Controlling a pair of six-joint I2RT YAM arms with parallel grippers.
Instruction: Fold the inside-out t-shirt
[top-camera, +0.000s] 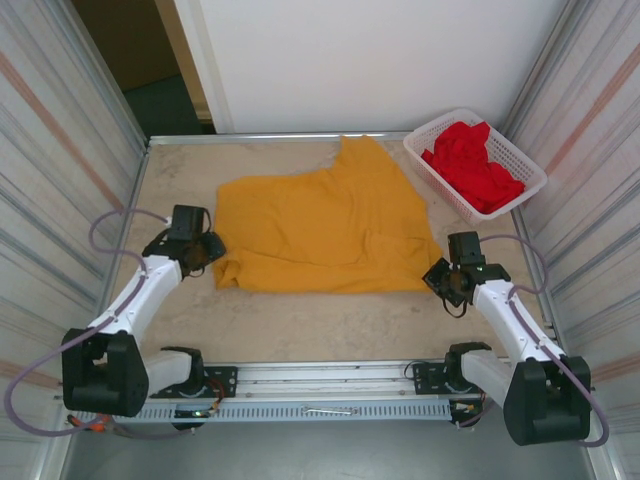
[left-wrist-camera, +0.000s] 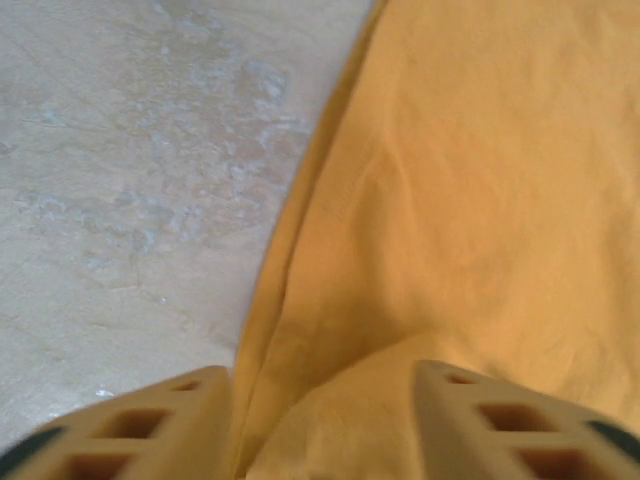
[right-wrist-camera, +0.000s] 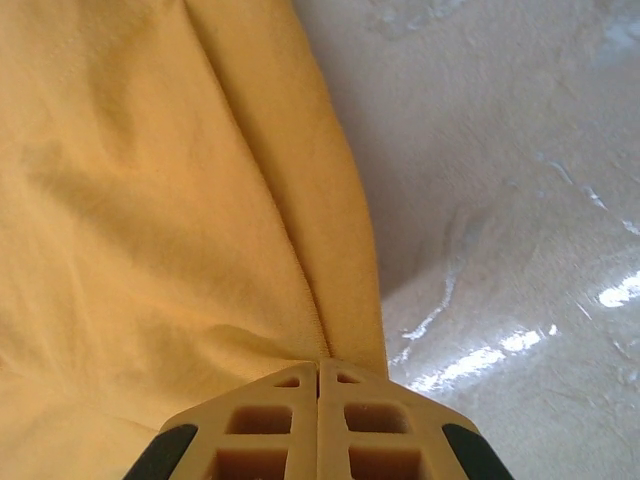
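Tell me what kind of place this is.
Probably a robotics lab test cell: a table boxed in by panel walls, two robot arms bolted to a rail, and a yellow t-shirt near a white basket of red clothes.

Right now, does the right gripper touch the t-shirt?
Touching. In the right wrist view the right gripper is shut, and the t-shirt hem runs straight into its closed fingertips.
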